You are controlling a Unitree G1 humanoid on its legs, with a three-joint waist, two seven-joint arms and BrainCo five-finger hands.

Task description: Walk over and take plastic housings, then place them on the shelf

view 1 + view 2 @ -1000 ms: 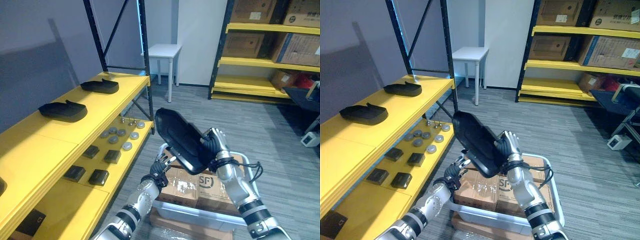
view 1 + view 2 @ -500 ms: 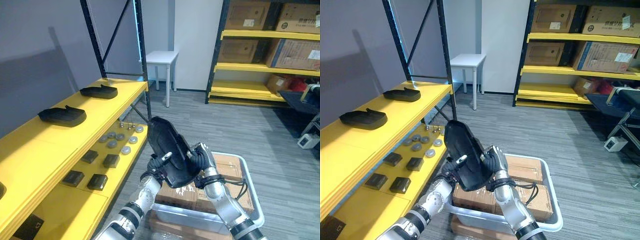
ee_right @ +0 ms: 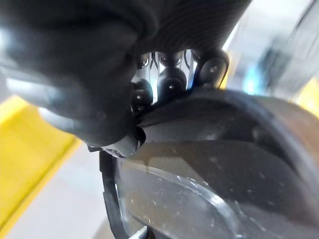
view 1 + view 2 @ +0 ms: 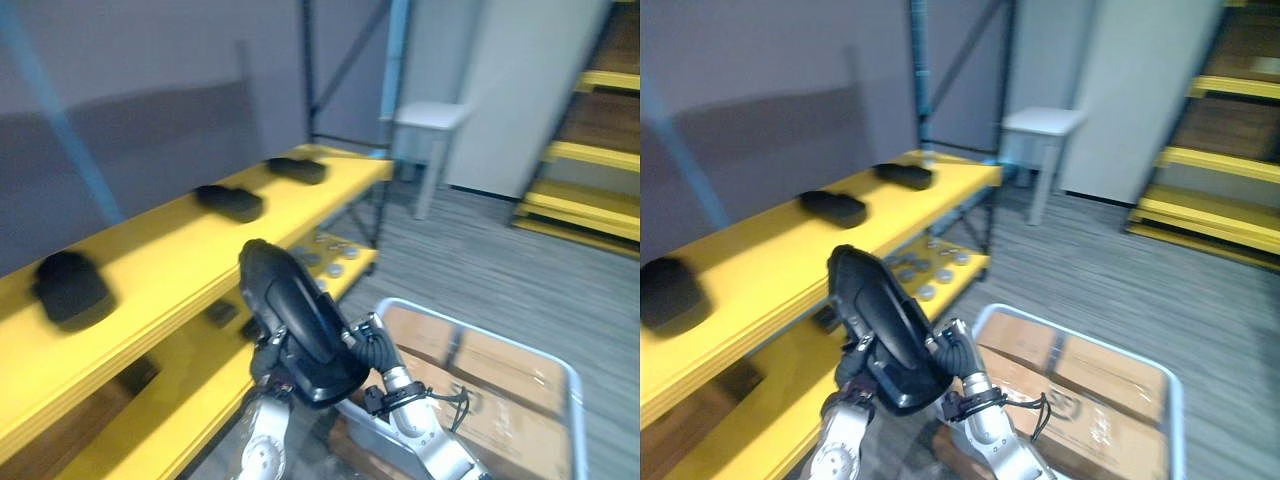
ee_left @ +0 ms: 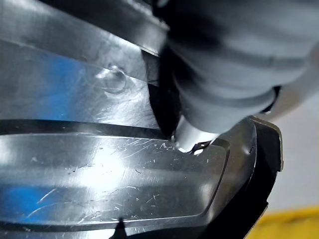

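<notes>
Even indoor light, probably overhead, glossy glare

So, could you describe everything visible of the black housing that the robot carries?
The black housing is an elongated, glossy plastic shell with a raised rim, scratched inside. It is held in the air, tilted steeply on end, beside the yellow shelf and not touching it. The right hand has fingers curled over its rim; the left hand is against its lower part.

bare shelf top at centre left, free between left housing and middle housing; post stands at upper centre, bin at lower right.
</notes>
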